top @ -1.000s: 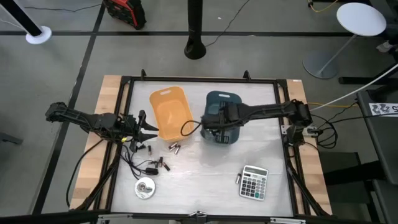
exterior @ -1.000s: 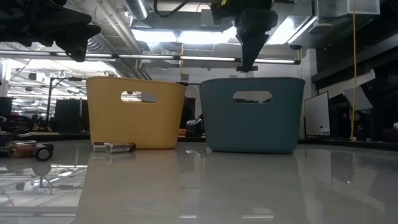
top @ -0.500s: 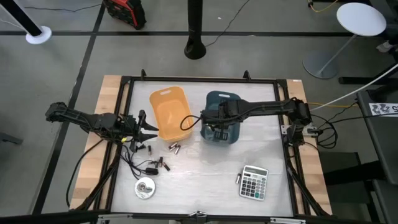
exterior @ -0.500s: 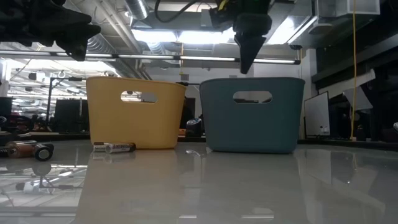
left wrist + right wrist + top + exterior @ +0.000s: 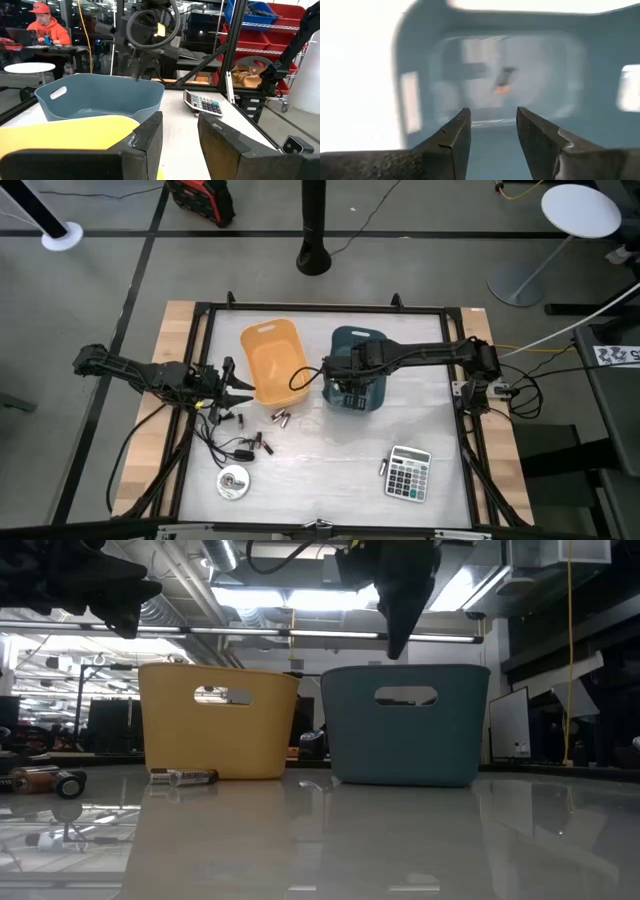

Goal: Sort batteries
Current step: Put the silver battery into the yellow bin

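Right fingers parted and empty above blue bin, battery now inside.

Place: robotics lab or workshop
Evidence: framed worktop on concrete floor, red parts bins on shelving, exposed ceiling ducts, person at a desk

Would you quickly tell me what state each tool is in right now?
Left tool: open, empty, beside the yellow bin.
Right tool: open, holding nothing, above the blue bin; a battery shows inside it.
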Robot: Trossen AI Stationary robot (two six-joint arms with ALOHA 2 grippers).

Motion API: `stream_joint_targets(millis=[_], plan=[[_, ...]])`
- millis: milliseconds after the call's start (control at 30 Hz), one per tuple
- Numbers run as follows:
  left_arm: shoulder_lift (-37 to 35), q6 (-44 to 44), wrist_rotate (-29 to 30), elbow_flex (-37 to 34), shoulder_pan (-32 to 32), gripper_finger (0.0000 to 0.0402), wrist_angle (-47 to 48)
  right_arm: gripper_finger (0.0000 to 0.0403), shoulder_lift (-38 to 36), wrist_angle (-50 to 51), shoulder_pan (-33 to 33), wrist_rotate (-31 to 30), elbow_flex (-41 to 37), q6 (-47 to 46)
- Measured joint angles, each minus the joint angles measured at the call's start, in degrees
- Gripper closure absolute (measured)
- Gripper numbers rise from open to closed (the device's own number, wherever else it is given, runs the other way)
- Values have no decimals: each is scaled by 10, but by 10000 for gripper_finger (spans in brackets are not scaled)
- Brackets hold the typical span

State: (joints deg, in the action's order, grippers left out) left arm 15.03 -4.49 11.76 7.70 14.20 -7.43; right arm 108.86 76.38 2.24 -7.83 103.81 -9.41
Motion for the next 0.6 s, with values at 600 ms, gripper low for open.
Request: stream_joint_targets(millis=[600], plan=[[0, -2, 0, 0, 0, 286, 29, 249, 0, 0, 140, 146, 0, -86]])
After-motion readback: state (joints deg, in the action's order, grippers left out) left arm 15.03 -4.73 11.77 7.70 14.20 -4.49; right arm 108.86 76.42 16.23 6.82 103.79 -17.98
